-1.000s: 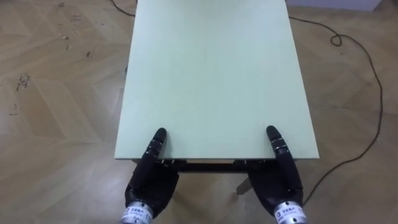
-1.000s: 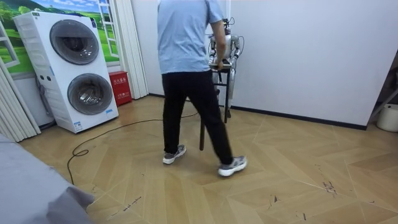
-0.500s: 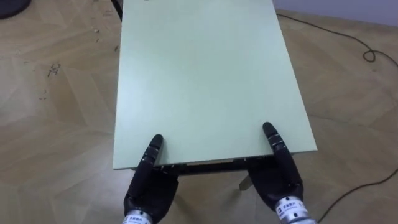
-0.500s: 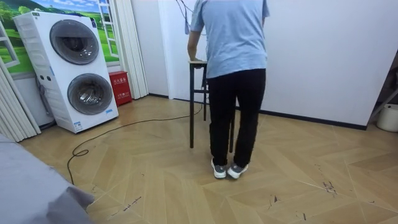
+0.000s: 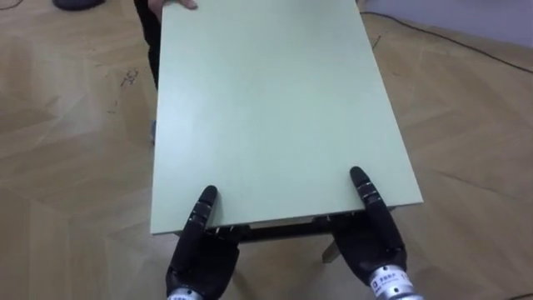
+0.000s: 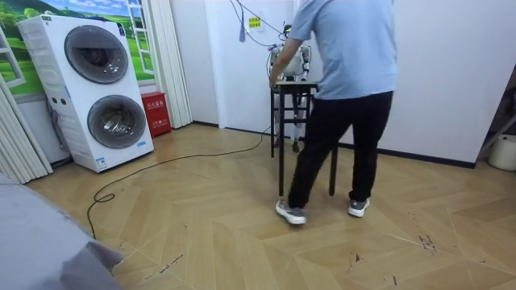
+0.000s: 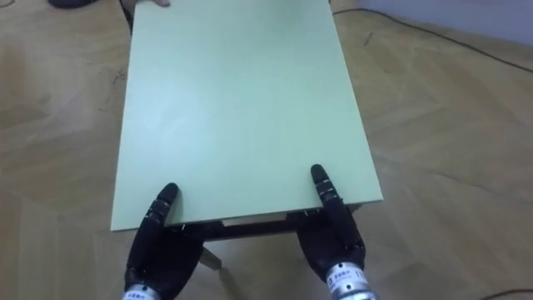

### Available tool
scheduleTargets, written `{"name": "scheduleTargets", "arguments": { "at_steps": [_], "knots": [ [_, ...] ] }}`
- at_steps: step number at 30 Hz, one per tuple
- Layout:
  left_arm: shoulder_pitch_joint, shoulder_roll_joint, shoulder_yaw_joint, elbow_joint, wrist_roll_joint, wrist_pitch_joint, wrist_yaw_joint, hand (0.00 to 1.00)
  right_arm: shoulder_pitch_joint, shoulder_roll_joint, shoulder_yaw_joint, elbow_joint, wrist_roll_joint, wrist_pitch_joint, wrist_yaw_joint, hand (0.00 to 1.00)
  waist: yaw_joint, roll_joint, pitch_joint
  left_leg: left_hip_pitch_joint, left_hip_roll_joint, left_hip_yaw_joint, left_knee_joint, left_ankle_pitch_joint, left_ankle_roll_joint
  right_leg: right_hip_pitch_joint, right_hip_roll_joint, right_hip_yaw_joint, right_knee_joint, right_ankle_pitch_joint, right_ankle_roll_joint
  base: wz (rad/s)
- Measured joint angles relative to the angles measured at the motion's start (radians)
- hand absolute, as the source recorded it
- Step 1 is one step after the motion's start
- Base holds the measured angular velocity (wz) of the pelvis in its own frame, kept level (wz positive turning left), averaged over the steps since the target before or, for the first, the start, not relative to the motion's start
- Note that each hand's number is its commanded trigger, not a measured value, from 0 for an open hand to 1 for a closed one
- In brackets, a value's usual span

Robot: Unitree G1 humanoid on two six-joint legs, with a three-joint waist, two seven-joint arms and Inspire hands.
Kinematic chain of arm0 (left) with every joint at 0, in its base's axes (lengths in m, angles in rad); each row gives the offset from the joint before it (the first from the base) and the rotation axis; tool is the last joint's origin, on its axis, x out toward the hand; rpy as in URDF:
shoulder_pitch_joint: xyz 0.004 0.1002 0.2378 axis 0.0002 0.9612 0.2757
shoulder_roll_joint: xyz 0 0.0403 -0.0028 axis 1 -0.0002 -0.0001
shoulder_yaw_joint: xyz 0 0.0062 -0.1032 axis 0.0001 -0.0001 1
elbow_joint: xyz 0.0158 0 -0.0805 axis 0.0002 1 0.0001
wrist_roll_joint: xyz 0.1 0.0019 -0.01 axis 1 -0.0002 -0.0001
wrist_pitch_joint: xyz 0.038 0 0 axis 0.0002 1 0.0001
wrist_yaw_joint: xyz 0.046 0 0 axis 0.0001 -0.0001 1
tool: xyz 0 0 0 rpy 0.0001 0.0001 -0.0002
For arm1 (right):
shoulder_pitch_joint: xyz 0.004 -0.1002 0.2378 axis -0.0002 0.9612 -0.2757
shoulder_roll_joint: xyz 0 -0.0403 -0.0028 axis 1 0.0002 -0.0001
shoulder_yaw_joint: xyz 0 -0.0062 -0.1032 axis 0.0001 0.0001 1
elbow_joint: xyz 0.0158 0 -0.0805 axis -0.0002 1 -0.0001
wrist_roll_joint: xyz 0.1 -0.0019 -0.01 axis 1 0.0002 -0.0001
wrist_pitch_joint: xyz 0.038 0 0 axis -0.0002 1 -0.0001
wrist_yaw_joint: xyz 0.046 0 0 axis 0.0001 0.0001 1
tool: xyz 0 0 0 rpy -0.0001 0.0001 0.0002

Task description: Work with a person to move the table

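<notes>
Parquet floor (image 5: 67, 167), bare, wall behind.

Item: table (image 5: 266, 108), pale green top. Its long axis runs straight away from the fingers toward the person (image 6: 347, 72) at the far end (whether its legs are off the floor cannot be told).

Near short edge: left hand (image 5: 200, 250) at the left corner, right hand (image 5: 371, 242) at the right corner. Each lays a thumb straight on the top, palm below the edge. The other fingers are hidden beneath, so their curl cannot be told.

Far short edge: person's hand (image 5: 181, 3) on the corner opposite the left hand.

Judgement: both hands are equally near, and the carry likely follows the long axis.

Beyond: washer stack (image 6: 101, 89), well apart.
</notes>
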State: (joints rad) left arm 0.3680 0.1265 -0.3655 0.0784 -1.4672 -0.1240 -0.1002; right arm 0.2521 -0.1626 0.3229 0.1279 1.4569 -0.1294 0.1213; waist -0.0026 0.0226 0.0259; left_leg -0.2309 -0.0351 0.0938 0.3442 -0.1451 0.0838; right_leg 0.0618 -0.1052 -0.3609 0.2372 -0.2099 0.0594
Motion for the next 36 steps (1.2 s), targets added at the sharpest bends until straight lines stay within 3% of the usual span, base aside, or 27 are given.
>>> {"name": "scheduleTargets", "arguments": {
  "at_steps": [2,4,9,12,17,18,19,20,21,22,23,24,25,26,28,29,30,32,34,36],
  "knots": [
    [0.001,0.000,-0.002,0.001,0.001,-0.001,0.000,1.00,0.003,0.001,-0.001,0.000,-0.001,0.000,0.000,1.00,0.000,0.000,0.0002,-0.001,-0.014,-0.022,-0.003,0.007,0.007,-0.011,-0.014,0.003,0.040,-0.014,0.004,0.41],
    [0.000,-0.003,-0.006,0.001,0.006,-0.002,0.000,1.00,0.008,0.001,-0.005,0.000,-0.002,-0.002,0.000,1.00,-0.011,0.000,0.0007,-0.001,-0.045,-0.080,-0.002,0.015,0.017,-0.025,-0.032,0.017,0.096,-0.036,0.000,0.65],
    [-0.002,-0.001,-0.008,0.001,0.011,-0.014,0.000,1.00,0.018,0.020,-0.005,-0.002,-0.002,-0.002,0.000,1.00,-0.028,-0.004,0.0026,-0.004,-0.095,-0.164,-0.017,0.041,0.023,-0.019,-0.029,0.115,0.101,-0.055,-0.004,0.59],
    [-0.006,0.003,-0.002,-0.002,0.016,-0.013,0.000,1.00,0.018,0.021,-0.006,-0.007,0.000,-0.002,0.000,1.00,-0.027,-0.013,0.0054,-0.010,-0.120,-0.203,-0.034,0.062,0.017,0.002,-0.017,0.147,0.064,-0.053,-0.006,0.46],
    [-0.010,0.013,0.000,-0.010,0.016,-0.009,0.000,1.00,0.018,0.024,-0.006,-0.012,0.007,-0.002,-0.002,1.00,-0.018,-0.027,0.0083,-0.022,-0.121,-0.282,-0.035,0.081,-0.006,0.007,0.017,0.171,0.059,-0.051,-0.011,0.47],
    [-0.015,0.012,-0.001,-0.010,0.016,-0.008,0.003,1.00,0.022,0.026,-0.006,-0.012,0.011,-0.003,-0.002,1.00,-0.021,-0.025,0.0093,-0.022,-0.116,-0.324,-0.039,0.090,-0.017,-0.004,0.054,0.224,0.051,-0.065,-0.034,0.60],
    [-0.022,0.015,-0.005,-0.010,0.016,-0.007,0.004,1.00,0.021,0.028,-0.006,-0.012,0.015,-0.004,-0.002,1.00,-0.021,-0.026,0.0093,-0.023,-0.116,-0.361,-0.056,0.108,-0.031,-0.043,0.100,0.303,-0.003,-0.066,-0.077,0.63],
    [-0.025,0.015,-0.008,-0.010,0.015,-0.007,0.004,1.00,0.020,0.028,-0.006,-0.015,0.016,-0.004,-0.002,1.00,-0.023,-0.027,0.0096,-0.024,-0.119,-0.376,-0.067,0.119,-0.037,-0.068,0.115,0.328,-0.029,-0.047,-0.098,0.90],
    [-0.027,0.016,-0.009,-0.007,0.012,-0.003,0.005,1.00,0.026,0.019,-0.005,-0.018,0.025,-0.015,-0.001,1.00,-0.042,-0.017,0.0075,-0.030,-0.121,-0.359,-0.083,0.140,-0.043,-0.080,0.115,0.276,-0.015,-0.025,-0.130,1.02],
    [-0.027,0.007,-0.011,-0.007,0.017,-0.003,0.005,1.00,0.023,0.017,-0.004,-0.018,0.029,-0.020,0.000,1.00,-0.052,-0.014,0.0084,-0.053,-0.082,-0.204,-0.053,0.124,-0.042,-0.085,0.100,0.189,-0.019,-0.022,-0.138,1.04],
    [-0.027,0.007,-0.011,-0.007,0.016,-0.003,0.004,1.00,0.022,0.016,-0.001,-0.019,0.030,-0.024,0.003,1.00,-0.051,-0.016,0.0090,-0.071,-0.026,-0.060,0.046,0.052,-0.056,-0.087,0.097,0.123,-0.019,-0.019,-0.143,0.60],
    [-0.027,0.010,-0.011,-0.007,0.016,-0.004,0.004,1.00,0.020,0.016,0.000,-0.019,0.030,-0.024,0.003,1.00,-0.051,-0.015,0.0087,-0.076,0.003,-0.015,0.099,0.018,-0.064,-0.084,0.097,0.089,-0.018,-0.018,-0.146,0.56],
    [-0.028,0.011,-0.010,-0.007,0.015,0.001,0.004,1.00,0.016,0.013,0.000,-0.019,0.029,-0.024,0.003,1.00,-0.060,-0.013,0.0086,-0.071,0.061,0.044,0.174,-0.035,-0.080,-0.078,0.098,0.027,-0.017,-0.017,-0.148,0.58],
    [-0.028,0.009,-0.010,-0.007,0.015,0.003,0.004,1.00,0.015,0.011,-0.002,-0.019,0.029,-0.024,0.003,1.00,-0.068,-0.012,0.0084,-0.061,0.087,0.060,0.193,-0.054,-0.091,-0.077,0.098,-0.004,-0.016,-0.017,-0.148,0.87],
    [-0.035,-0.001,-0.011,-0.006,0.016,0.015,0.004,1.00,0.013,0.007,-0.018,-0.025,0.027,-0.022,0.003,1.00,-0.086,0.005,0.0100,-0.002,0.168,0.098,0.177,-0.105,-0.123,-0.084,0.101,-0.067,0.003,-0.017,-0.148,0.85],
    [-0.038,-0.001,-0.011,-0.006,0.016,0.018,0.004,1.00,0.013,0.005,-0.022,-0.029,0.025,-0.021,0.003,1.00,-0.090,0.009,0.0095,0.005,0.173,0.098,0.161,-0.109,-0.126,-0.087,0.099,-0.081,0.004,-0.017,-0.148,0.74],
    [-0.048,-0.002,-0.010,-0.006,0.016,0.023,0.004,1.00,0.012,0.004,-0.030,-0.036,0.021,-0.018,0.003,1.00,-0.102,0.017,0.0113,0.011,0.159,0.099,0.108,-0.109,-0.124,-0.094,0.092,-0.107,0.008,-0.019,-0.143,0.82],
    [-0.064,-0.005,-0.011,0.001,0.017,0.025,0.004,1.00,0.014,0.011,-0.042,-0.037,0.021,-0.010,0.003,1.00,-0.112,0.017,0.0106,0.020,0.133,0.108,0.045,-0.089,-0.098,-0.104,0.068,-0.099,0.030,-0.026,-0.127,0.76],
    [-0.066,-0.004,-0.010,0.003,0.018,0.026,0.005,1.00,0.014,0.000,-0.042,-0.038,0.024,-0.009,0.003,1.00,-0.097,0.019,0.0102,0.042,0.098,0.118,-0.004,-0.063,-0.076,-0.107,0.040,-0.060,0.039,-0.029,-0.102,0.29],
    [-0.066,-0.001,-0.009,0.003,0.018,0.023,0.005,1.00,0.014,0.000,-0.039,-0.038,0.025,-0.009,0.003,1.00,-0.081,0.022,0.0091,0.045,0.075,0.118,-0.024,-0.050,-0.061,-0.120,0.018,-0.060,0.054,-0.034,-0.087,0.10]
  ]
}}
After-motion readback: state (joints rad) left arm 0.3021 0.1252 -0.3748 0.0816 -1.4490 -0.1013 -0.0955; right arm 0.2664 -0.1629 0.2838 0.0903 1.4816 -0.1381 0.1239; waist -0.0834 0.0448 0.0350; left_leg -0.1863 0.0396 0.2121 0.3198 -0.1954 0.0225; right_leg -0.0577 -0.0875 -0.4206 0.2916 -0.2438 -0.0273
